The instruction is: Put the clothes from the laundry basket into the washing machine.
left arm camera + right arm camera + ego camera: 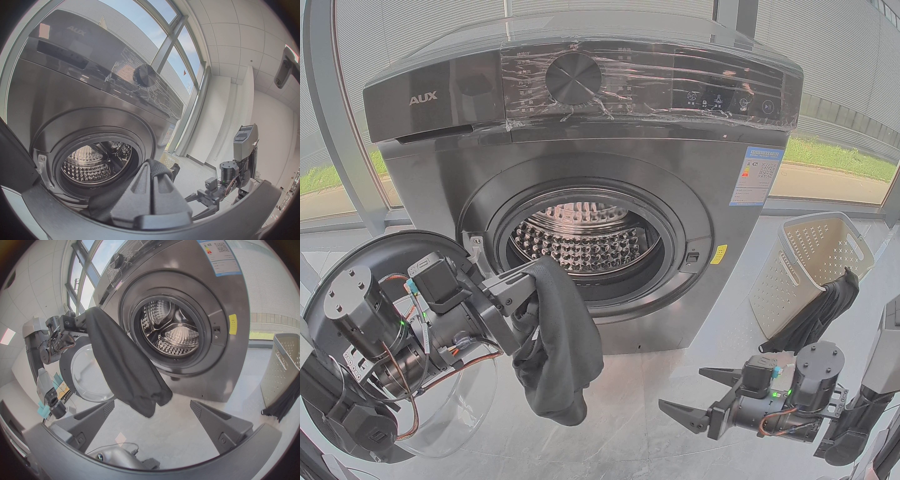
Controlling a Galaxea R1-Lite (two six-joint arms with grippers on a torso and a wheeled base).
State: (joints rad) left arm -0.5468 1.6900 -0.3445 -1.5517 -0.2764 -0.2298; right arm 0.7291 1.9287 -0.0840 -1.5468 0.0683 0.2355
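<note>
The left end effector (pixel 528 284) is clamped tight on the top edge of a dark garment (pixel 556 350), its two fingers (pixel 153 187) pressed together with the fabric bunched over their tips. It sits at about 8 o'clock from the round door opening of the washing machine (pixel 581 156), just in front of the rim. The garment hangs free from that grip in a long fold, clear of the floor (pixel 650 437) and outside the drum (pixel 581 240), whose perforated steel wall and paddle show through the opening. The machine's door (pixel 381 250) is swung wide open toward 9 o'clock, behind the left arm. The right end effector (pixel 682 389) is spread wide with nothing between its fingers (pixel 218 424), held low over the floor at about 5 o'clock from the opening, pointing toward the hanging garment and well apart from it. The pale perforated laundry basket (pixel 800 269) stands tilted on the floor at roughly 4 o'clock from the machine, close to its front corner. A second dark cloth (pixel 819 312) drapes out over the basket's lower rim, its end trailing down to the floor toward the right arm.
</note>
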